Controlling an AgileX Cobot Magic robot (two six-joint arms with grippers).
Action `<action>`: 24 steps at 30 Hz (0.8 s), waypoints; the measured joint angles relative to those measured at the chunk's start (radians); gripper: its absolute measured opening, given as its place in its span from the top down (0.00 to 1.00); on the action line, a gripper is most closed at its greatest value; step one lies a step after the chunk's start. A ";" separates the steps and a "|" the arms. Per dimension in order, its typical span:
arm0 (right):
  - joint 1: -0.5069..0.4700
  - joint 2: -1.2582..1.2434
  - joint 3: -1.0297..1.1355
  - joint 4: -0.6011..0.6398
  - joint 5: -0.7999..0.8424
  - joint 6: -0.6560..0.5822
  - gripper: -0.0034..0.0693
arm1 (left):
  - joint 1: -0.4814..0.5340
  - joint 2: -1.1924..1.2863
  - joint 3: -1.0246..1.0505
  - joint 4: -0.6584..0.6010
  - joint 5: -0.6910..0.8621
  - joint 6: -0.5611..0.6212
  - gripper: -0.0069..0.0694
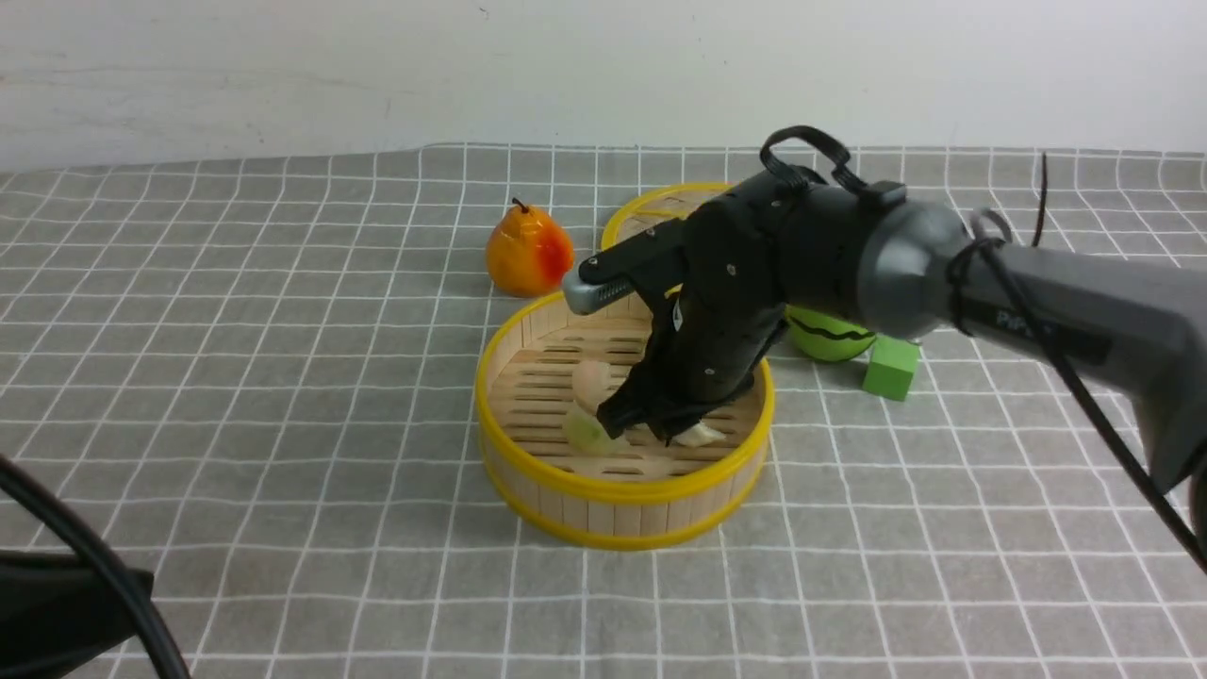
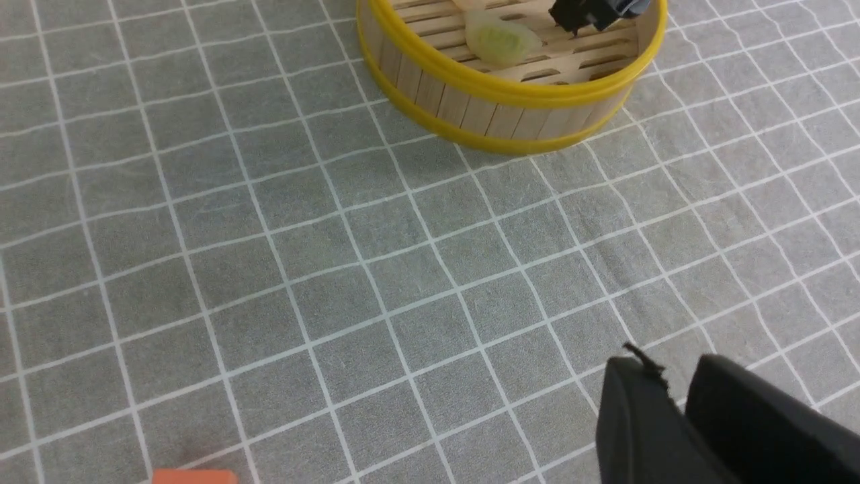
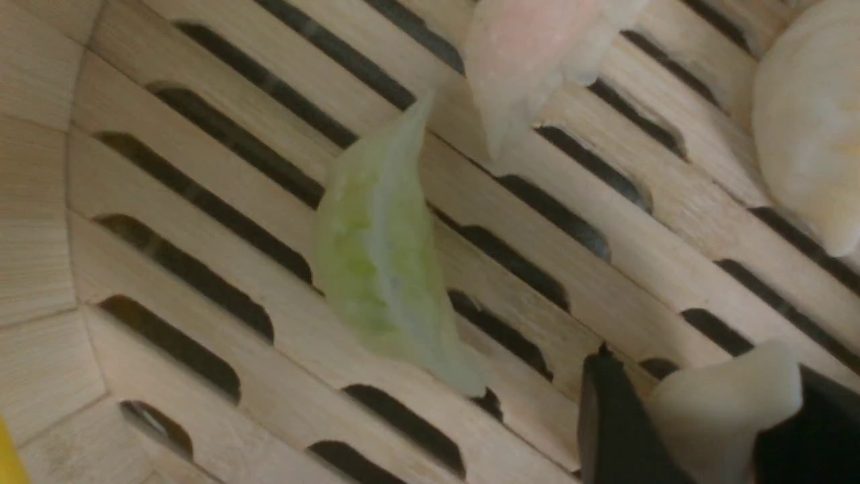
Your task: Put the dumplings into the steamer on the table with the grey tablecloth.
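Green-tinted dumpling (image 3: pixel 383 262), one: toy, pleated, lying free on the slatted floor of the bamboo steamer (image 1: pixel 627 488)

Pink-tinted dumpling (image 1: pixel 591 385), one: same floor, beside the green, free of any grip

Off-white dumpling (image 3: pixel 806 121), one: same floor, near the pink, likewise free

Second off-white dumpling (image 3: pixel 712 410), one: inside the steamer's wall, between the fingers of the right pincer (image 3: pixel 692 376); jaws parted by the dumpling's width, whether clamped or just released cannot be told

Left pincer (image 2: pixel 674 376), one: over the grey tablecloth (image 2: pixel 336 282), well apart from the steamer, nothing seen in it; whether fully closed cannot be told

Tally, as judged: four dumplings within the steamer, three settled, the fourth at or near its place; task almost complete

Outstanding, as judged: letting go of the fourth, if gripped, then lifting the right pincer clear without dragging it or nudging its neighbours
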 joint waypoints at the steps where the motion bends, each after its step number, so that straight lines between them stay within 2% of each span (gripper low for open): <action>1: 0.000 0.003 0.000 0.000 -0.011 0.001 0.58 | 0.000 0.000 0.000 0.000 0.002 0.000 0.76; 7: 0.000 -0.009 -0.005 0.000 0.007 0.020 0.36 | 0.000 -0.005 0.000 0.000 0.017 0.000 0.76; 12: 0.000 -0.076 -0.006 0.001 0.090 0.020 0.37 | 0.000 -0.079 0.002 0.000 0.023 -0.004 0.76; 15: 0.000 -0.170 -0.004 0.009 0.127 0.020 0.50 | 0.000 -0.216 0.014 0.003 0.029 -0.050 0.76; 18: 0.000 -0.275 0.031 0.033 0.115 0.013 0.67 | 0.000 -0.359 0.070 0.037 0.025 -0.123 0.81; 21: 0.000 -0.383 0.118 0.060 0.059 0.005 0.84 | 0.000 -0.486 0.145 0.081 0.021 -0.203 0.91; 24: 0.000 -0.515 0.269 0.086 -0.046 -0.001 0.97 | 0.000 -0.595 0.219 0.117 -0.016 -0.273 0.93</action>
